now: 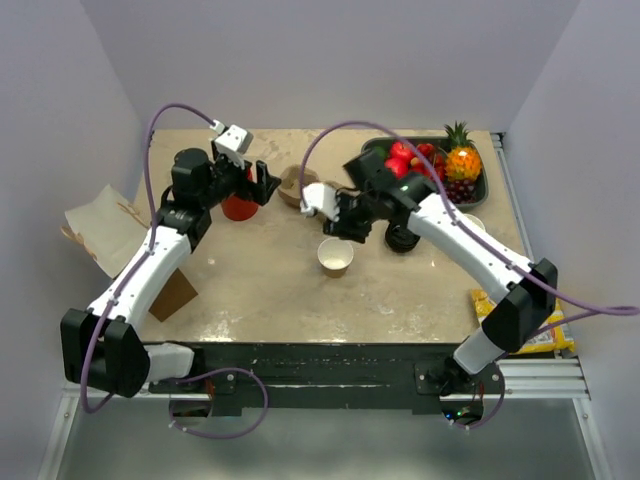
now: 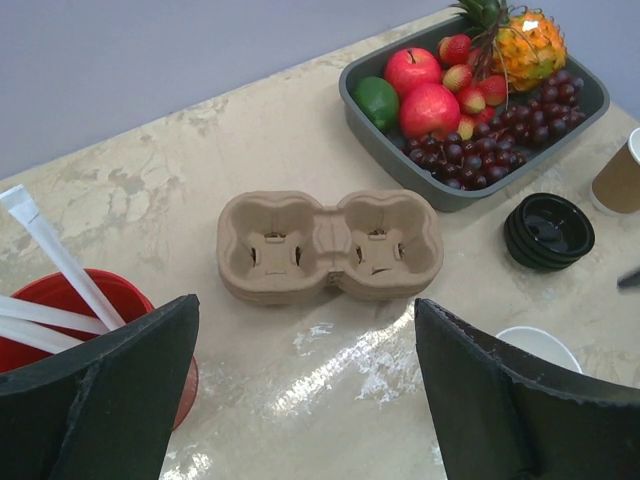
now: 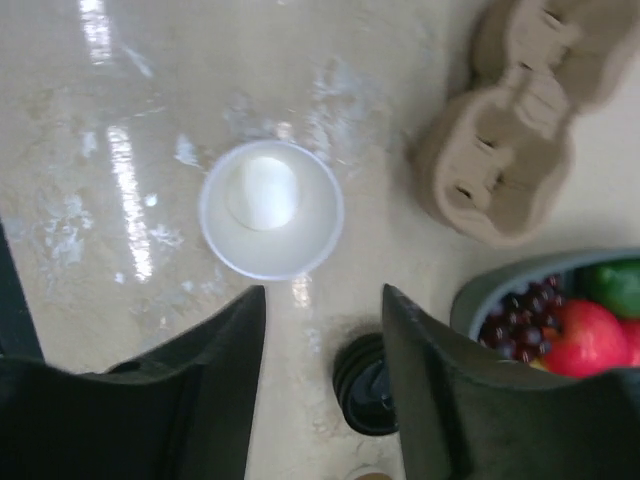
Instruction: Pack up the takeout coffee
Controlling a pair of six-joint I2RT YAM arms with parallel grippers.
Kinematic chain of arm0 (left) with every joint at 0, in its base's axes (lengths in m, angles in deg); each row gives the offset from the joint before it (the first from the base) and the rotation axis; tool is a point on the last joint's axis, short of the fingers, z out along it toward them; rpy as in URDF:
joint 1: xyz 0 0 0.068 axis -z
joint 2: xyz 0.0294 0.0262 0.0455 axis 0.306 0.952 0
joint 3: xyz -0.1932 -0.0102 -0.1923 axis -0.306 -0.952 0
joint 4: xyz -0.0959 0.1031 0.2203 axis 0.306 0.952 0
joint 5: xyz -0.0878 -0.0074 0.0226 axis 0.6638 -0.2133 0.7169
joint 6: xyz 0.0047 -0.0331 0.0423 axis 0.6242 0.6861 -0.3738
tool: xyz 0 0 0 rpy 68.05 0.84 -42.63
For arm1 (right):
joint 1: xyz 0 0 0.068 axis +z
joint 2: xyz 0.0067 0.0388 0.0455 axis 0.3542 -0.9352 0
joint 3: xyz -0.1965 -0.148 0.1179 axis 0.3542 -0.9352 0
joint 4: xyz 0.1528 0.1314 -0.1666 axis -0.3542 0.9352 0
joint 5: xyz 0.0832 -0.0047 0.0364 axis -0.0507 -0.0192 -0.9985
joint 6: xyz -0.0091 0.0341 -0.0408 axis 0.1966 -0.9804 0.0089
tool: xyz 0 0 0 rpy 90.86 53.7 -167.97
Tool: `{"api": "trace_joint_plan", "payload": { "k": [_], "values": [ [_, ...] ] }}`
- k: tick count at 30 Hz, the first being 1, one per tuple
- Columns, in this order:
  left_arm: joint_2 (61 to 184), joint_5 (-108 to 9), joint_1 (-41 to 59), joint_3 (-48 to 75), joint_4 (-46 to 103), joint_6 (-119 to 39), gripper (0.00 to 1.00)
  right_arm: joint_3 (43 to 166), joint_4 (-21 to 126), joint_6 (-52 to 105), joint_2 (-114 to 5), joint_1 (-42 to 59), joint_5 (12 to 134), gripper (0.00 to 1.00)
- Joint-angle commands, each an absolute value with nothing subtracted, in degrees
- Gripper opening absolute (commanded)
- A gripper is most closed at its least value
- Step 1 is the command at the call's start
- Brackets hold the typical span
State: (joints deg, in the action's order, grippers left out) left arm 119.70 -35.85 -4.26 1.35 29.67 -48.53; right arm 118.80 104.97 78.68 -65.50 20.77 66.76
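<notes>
Pale grey-lilac walls [image 1: 330,50] are enclosing a beige, mottled worktop [image 1: 260,290] on three sides, while bright light is glinting off its glossy surface.

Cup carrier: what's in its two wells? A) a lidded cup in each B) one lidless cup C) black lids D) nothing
D: both wells of the cup carrier show bare pulp; the lidless cup stands apart from it on the table.
</notes>
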Motion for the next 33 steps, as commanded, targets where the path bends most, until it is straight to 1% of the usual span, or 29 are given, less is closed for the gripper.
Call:
{"api": "trace_joint_plan", "payload": {
  "k": [1,3,4,6,7,12,15,23,33],
  "values": [
    [121.7,-33.9,-4.2,5.2,28.2,-48.4,0.93,118.0,102.3,71.0,-64.7,6.9,62.8,0.68],
    [122.4,-33.7,-4.2,5.6,28.6,-48.5,0.93,116.0,99.8,69.7,-64.2,2.7,63.7,0.69],
    [122.7,-33.7,-4.2,5.7,28.6,-48.6,0.93,114.4,98.9,70.2,-64.2,0.5,65.2,0.68],
    [123.9,-33.5,-4.2,6.0,28.7,-48.7,0.92,112.4,97.7,71.2,-63.7,-0.4,67.5,0.66],
    [124.5,-33.3,-4.2,6.1,28.7,-48.7,0.92,110.0,96.4,71.5,-63.3,-1.4,68.1,0.63],
    [127.7,-32.5,-4.1,8.9,28.6,-48.6,0.91,101.4,94.0,75.9,-61.4,-1.8,69.3,0.56],
    [128.6,-32.5,-4.1,9.8,28.8,-48.9,0.91,98.7,92.1,76.8,-62.1,-1.7,71.8,0.56],
    [129.8,-32.5,-3.8,10.2,28.5,-48.7,0.91,98.1,90.6,80.1,-65.8,-1.8,75.0,0.56],
    [130.1,-32.4,-3.3,9.6,28.3,-48.7,0.91,98.9,89.5,78.7,-70.2,-1.7,76.6,0.55]
  ]
}}
